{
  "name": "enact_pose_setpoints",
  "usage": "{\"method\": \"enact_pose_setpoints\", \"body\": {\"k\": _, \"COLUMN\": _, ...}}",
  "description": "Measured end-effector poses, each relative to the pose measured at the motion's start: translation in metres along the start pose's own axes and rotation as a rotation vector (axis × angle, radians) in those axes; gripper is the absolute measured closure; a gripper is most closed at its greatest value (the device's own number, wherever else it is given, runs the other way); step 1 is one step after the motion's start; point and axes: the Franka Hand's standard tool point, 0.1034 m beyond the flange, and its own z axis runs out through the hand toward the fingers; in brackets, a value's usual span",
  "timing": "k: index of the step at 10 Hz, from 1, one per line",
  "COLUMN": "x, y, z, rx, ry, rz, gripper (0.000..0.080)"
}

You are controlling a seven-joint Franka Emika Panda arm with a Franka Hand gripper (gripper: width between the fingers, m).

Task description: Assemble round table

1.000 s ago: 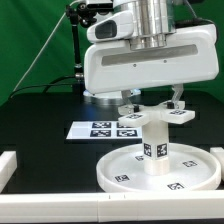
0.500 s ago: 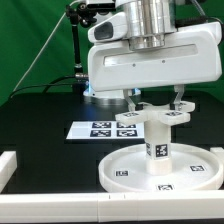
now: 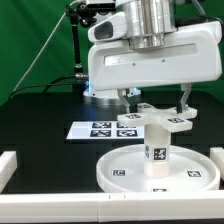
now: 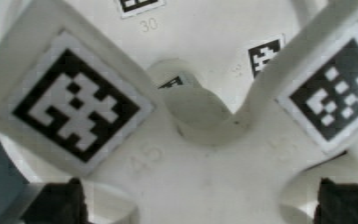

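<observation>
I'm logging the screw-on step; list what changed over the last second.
The cross piece on top of the post has turned: its arms sit at a different angle than before. The gripper opened wider above the post, its fingers spreading around the cross. The disc and post turned too; the marker board stayed put.

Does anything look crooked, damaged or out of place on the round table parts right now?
Nothing stands out. The cylindrical post stands upright on the round disc, the cross-shaped piece sits on the post's top under the gripper, and the marker board lies flat behind.
</observation>
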Motion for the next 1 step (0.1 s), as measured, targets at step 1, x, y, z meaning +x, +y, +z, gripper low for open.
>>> {"method": "enact_pose_setpoints", "body": {"k": 1, "x": 0.0011, "y": -0.0022, "z": -0.0102, "rx": 0.005, "ry": 0.005, "rz": -0.002, "gripper": 0.0151}}
